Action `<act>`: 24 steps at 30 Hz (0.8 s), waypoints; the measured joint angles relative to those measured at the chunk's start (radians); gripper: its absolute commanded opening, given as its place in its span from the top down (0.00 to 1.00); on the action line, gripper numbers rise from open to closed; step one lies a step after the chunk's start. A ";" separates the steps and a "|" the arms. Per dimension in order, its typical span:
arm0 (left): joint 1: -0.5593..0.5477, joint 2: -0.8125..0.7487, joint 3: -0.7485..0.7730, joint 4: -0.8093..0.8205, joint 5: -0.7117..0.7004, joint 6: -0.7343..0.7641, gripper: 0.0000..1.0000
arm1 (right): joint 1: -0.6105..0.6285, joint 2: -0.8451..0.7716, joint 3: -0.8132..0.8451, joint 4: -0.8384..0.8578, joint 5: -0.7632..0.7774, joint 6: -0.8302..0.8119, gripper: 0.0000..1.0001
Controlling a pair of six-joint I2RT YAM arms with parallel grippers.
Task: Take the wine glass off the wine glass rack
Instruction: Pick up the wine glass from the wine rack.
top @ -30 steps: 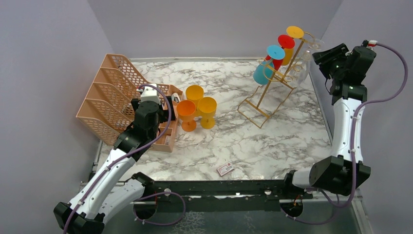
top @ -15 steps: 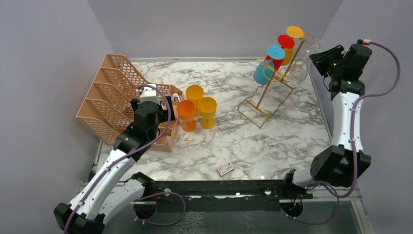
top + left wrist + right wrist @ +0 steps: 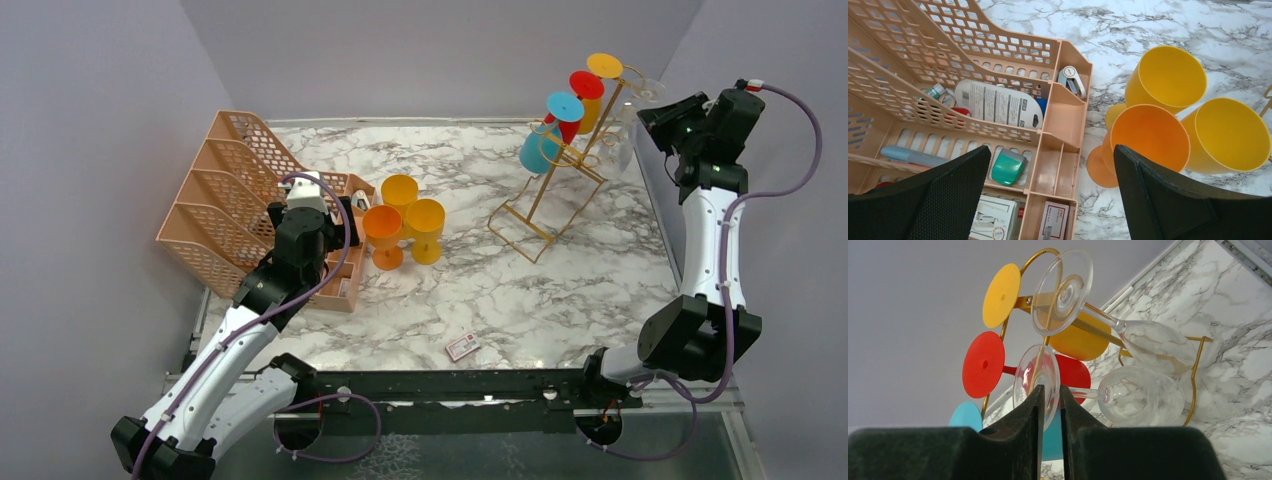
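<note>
Right hand: fingers drawn nearly together with the foot rim of the lower clear wine glass between them. It reads as a pinch on the foot, not the stem. The glass hangs slanted on the wine glass rack at the far right of the bench, foot up toward the hand, bowl down. Left hand is wide apart with nothing in it, over the peach organizer and orange cups on the left. To finish the step, confirm a firm but light pinch, since the foot is thin glass. Then draw the foot out along the rail's slant rather than straight up, watching the upper clear glass just above. My guess is the light wire frame drags if the stem catches.
</note>
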 measured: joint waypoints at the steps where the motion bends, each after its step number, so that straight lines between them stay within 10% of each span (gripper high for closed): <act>1: 0.000 0.000 0.000 0.000 0.000 0.000 0.01 | 0.000 0.000 -0.003 0.005 0.000 0.003 0.78; 24: 0.004 0.006 0.000 0.002 0.003 0.000 0.01 | -0.001 -0.032 -0.082 0.086 0.025 0.067 0.87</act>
